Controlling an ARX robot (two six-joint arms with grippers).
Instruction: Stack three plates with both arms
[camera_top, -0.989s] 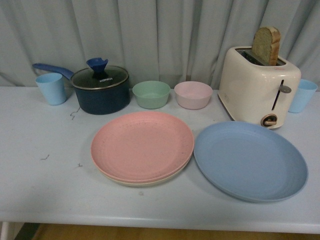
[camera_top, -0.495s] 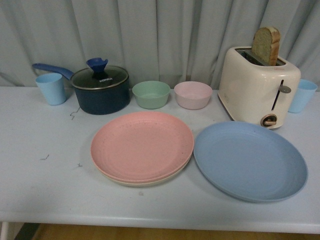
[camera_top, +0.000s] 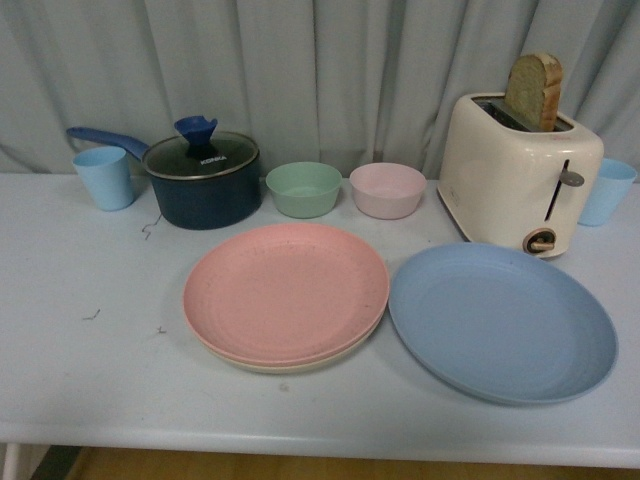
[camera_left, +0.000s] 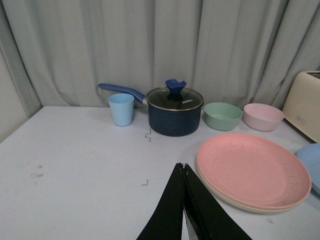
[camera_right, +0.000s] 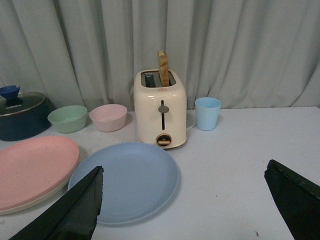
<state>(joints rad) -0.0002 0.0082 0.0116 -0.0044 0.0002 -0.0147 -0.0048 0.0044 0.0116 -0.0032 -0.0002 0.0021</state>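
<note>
Now, left gripper (camera_left: 183, 166): jaws pressed together with nothing in them, hanging over the table (camera_top: 80, 380) well left of the toaster (camera_top: 520, 175).
Pink plate (camera_top: 285, 290): left of the toaster and nearer me, seated on the beige plate (camera_top: 290, 364), of which only the rim shows. I judge two of the three are stacked.
Blue plate (camera_top: 500, 322): flat on the table directly in front of the toaster, its far rim close to the toaster's base. I can't tell whether its left rim touches the stack.
Right gripper (camera_right: 184, 171): spread wide and empty, with the blue plate between it and the toaster.
Pickup risk: the shallow rim lies flat, so a finger may skid over it and shove the plate into the toaster or the stack.
Carry risk: pinched at one edge, the plate could droop, clip the pink plate and drag it off the beige.
</note>
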